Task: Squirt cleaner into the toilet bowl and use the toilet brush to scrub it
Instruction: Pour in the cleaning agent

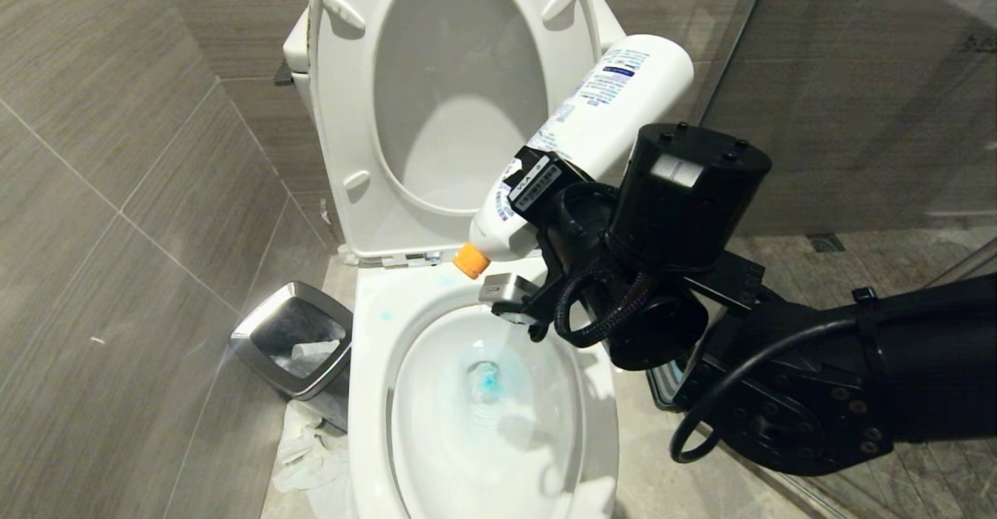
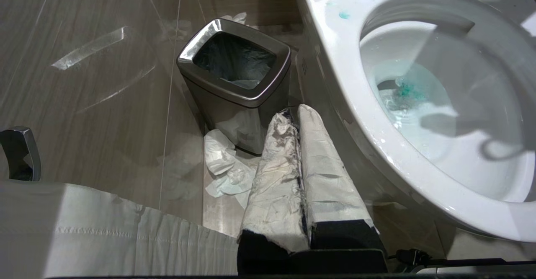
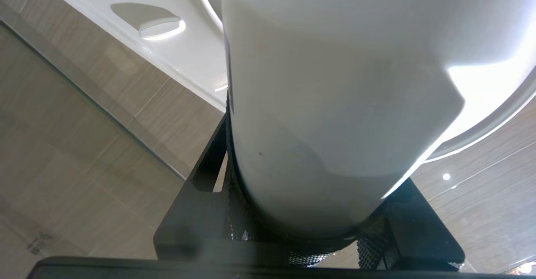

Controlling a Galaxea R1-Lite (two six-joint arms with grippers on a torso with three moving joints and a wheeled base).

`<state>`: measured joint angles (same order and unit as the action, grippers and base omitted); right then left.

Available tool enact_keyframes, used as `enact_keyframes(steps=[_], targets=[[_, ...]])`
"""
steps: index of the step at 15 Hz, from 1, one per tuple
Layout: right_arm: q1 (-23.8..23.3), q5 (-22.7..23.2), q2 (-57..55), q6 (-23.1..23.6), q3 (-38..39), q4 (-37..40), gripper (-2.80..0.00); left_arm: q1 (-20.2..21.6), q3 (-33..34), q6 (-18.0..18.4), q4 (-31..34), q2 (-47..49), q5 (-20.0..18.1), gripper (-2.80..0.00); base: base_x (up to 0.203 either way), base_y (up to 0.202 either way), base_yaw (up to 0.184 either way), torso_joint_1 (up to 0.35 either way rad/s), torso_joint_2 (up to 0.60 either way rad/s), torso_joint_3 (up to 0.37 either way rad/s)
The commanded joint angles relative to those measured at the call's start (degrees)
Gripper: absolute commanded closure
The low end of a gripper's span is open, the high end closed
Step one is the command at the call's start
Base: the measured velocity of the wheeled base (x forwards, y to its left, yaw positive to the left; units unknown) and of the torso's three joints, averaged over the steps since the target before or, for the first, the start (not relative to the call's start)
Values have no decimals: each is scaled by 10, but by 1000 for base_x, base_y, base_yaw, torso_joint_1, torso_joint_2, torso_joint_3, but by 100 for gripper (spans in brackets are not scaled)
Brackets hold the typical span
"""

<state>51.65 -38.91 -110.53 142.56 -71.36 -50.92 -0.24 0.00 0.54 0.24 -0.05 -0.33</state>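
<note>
The right gripper [image 1: 545,215] reaches in from the right over the toilet bowl [image 1: 366,394], its jaws clamped around the lower body of a white plastic bottle [image 1: 600,121], a smooth rounded cylinder with blue print on its label. The bottle is tilted steeply, base up toward the raised seat [image 1: 343,153], its orange nozzle [image 1: 470,260] pointing down over the back of the flat rim, just in front of the hinge. In the right wrist view the bottle [image 3: 326,103] fills most of the frame, wedged between the black textured pads. The bowl is glossy white ceramic, oval, with a wide flat rim; the cleaner [image 1: 488,381] shows as a small bright blue pool at the drain, with pale blue smears around it and a few spots on the rim's rear left. The centre and front of the bowl lie open below the arm. To the left, a square brushed-steel bin [image 1: 292,340] stands close beside the bowl, with crumpled white paper [image 1: 308,449] on the floor at its foot, narrowing the gap to the grey tiled wall. The left gripper [image 2: 299,115] hangs low beside the bowl's outer wall [image 2: 335,103], its 2 paper-wrapped fingers [image 2: 276,174] pressed together, holding nothing. The toilet brush is not visible.
</note>
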Motion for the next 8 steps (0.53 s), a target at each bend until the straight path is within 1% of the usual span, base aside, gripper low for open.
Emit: enact_keyframes(steps=[1, 5, 6, 8], targets=[[0, -2, 0, 6, 0, -3, 0, 0, 0, 0, 0, 0, 0, 0, 0, 0, 0, 0, 0, 0], [2, -3, 0, -56, 4, -19, 0, 0, 0, 0, 0, 0, 0, 0, 0, 0, 0, 0, 0, 0], [3, -5, 0, -77, 2, -19, 0, 0, 0, 0, 0, 0, 0, 0, 0, 0, 0, 0, 0, 0], [2, -17, 4, -137, 1, -19, 0, 0, 0, 0, 0, 0, 0, 0, 0, 0, 0, 0, 0, 0]])
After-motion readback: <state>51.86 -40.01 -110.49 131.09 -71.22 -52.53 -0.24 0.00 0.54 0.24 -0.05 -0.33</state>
